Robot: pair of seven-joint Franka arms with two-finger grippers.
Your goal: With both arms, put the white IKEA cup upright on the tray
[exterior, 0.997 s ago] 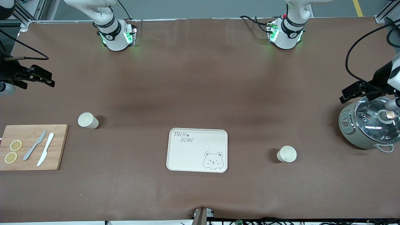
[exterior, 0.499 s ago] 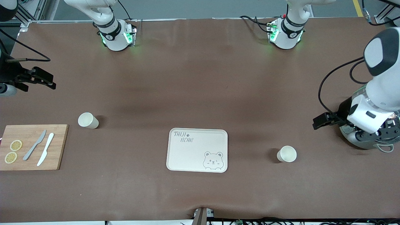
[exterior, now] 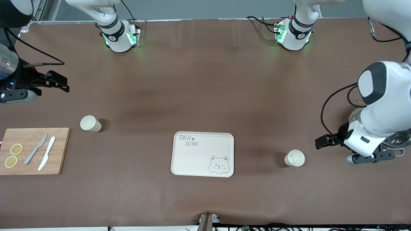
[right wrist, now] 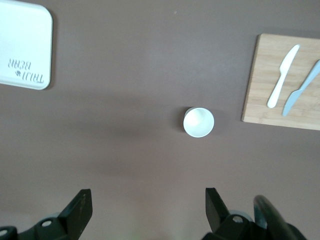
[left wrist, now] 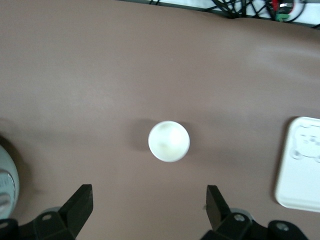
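Cups are standing upright on the brown table [exterior: 205, 80] in the front view: one cup [exterior: 294, 158] toward the left arm's end, another cup [exterior: 90, 123] toward the right arm's end, the tray [exterior: 203, 154] lying between them. The left gripper [exterior: 322, 141] is hanging near the first cup; the right gripper [exterior: 59, 83] is hovering over bare table.

The left wrist view is showing spread fingers [left wrist: 80, 202] flanking that cup [left wrist: 169, 141], apart from it.

The right wrist view is showing spread fingers [right wrist: 80, 205], with its cup [right wrist: 198, 122] beside the cutting board [right wrist: 282, 80].
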